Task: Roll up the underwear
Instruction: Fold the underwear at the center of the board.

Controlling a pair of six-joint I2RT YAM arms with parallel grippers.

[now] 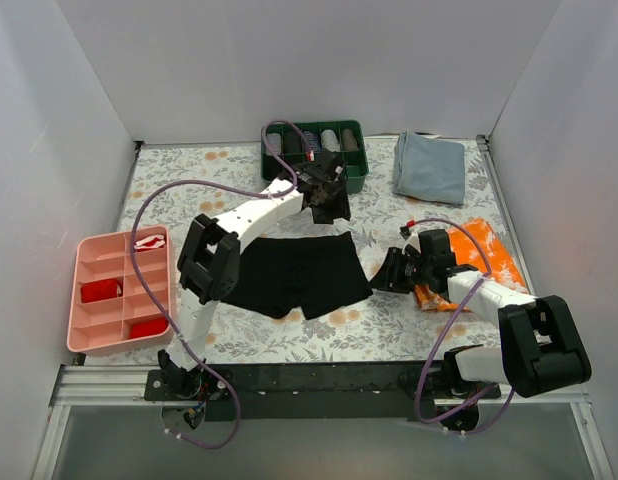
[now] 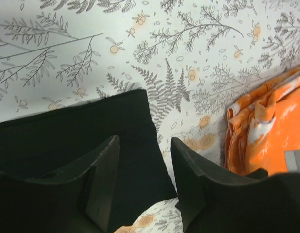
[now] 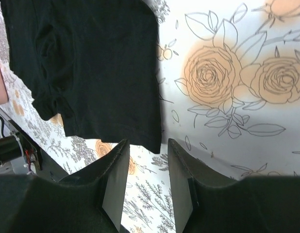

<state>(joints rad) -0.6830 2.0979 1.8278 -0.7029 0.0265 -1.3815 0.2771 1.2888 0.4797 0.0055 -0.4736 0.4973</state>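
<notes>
The left arm arches up and forward, the left gripper pointing down, fingers partly spread. The right arm reaches low and leftward. The right gripper is likewise half-spread.

The underwear lies flat mid-table. A divided tray sits left of it, a bin behind it, a folded cloth far right, a patterned cloth right.

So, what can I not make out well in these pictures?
Top view: the left arm hides the underwear's left side.
Top view: the green tray's contents are too small, partly behind the left gripper.
Left wrist view: the orange cloth is cut off by the right edge.
Right wrist view: whether the right gripper touches the table is unclear.
</notes>
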